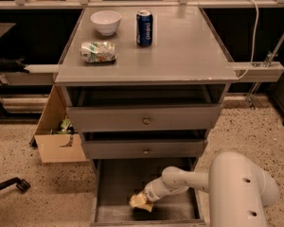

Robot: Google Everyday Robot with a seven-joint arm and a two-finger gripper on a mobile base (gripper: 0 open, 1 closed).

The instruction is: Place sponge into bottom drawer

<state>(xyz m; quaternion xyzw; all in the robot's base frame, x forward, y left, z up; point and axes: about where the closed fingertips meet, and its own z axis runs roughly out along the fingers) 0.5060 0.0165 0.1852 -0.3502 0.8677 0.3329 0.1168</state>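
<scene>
I have the gripper (146, 197) down inside the open bottom drawer (114, 181), near its front edge, clamped on the sponge (138, 202), which sits tilted at the gripper's tip just above the drawer floor. The white arm (189, 179) comes in from the right. Above it, the two knobbed drawers (146, 120) stand slightly open. On the cabinet top (189, 46) are a can lying on its side, a white bowl (106, 21) and a blue can (144, 28).
</scene>
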